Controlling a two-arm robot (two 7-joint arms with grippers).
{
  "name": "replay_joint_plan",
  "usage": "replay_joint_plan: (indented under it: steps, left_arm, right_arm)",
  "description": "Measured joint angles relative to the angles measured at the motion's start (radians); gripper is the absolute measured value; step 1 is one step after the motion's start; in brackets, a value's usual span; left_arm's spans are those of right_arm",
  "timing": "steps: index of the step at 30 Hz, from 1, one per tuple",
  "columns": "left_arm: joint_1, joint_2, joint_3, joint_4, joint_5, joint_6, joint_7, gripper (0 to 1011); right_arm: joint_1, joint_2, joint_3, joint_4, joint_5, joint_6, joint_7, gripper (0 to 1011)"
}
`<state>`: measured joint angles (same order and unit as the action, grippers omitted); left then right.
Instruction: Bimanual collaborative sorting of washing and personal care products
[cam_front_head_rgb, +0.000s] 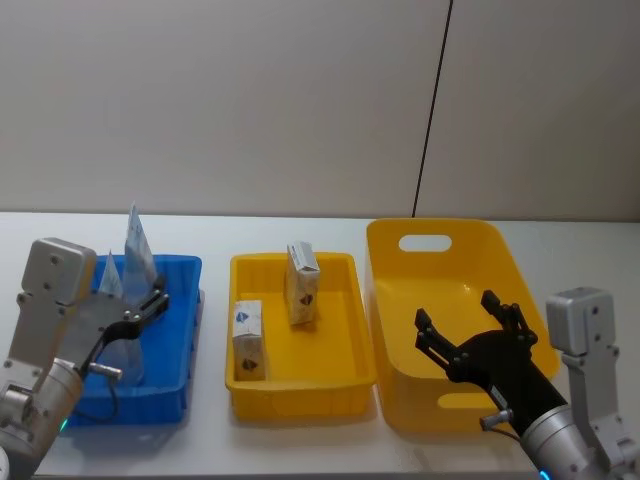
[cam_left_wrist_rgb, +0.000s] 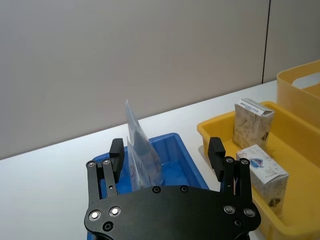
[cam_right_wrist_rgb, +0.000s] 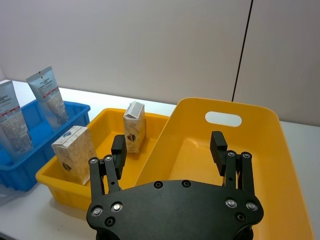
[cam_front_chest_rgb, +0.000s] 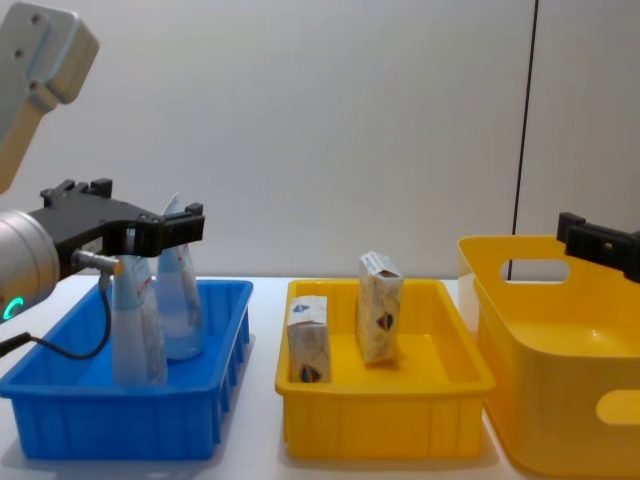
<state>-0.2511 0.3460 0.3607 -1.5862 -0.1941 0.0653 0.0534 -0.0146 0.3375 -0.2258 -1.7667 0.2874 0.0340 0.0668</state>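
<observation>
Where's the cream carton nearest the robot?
The carton stands upright in the near-left corner of the middle yellow tray, head view, the second carton behind, the blue bin to its left.

Bright even indoor light, soft shadows, sharp focus

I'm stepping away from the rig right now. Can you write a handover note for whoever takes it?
Left claw: open, above the blue bin, by the tube tops, holding nothing.
Right claw: open, above the big yellow basket, holding nothing.
Things: near tube and far tube stand in the blue bin; near carton and far carton stand in the yellow tray.
Done: tubes and cartons look sorted by kind.
Left: probably picking up a tube with the left claw; check for further items.
</observation>
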Motion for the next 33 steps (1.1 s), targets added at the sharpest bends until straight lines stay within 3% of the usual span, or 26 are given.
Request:
replay_joint_plan:
  steps: [14, 33]
  left_arm:
    - [-0.022, -0.035, -0.023, 0.086, -0.031, 0.012, -0.019, 1002]
    - [-0.117, -0.107, -0.038, 0.275, -0.041, -0.026, -0.037, 1002]
  right_arm:
    - [0.000, 0.000, 0.000, 0.000, 0.000, 0.000, 0.000, 1002]
    - [0.000, 0.000, 0.000, 0.000, 0.000, 0.000, 0.000, 1002]
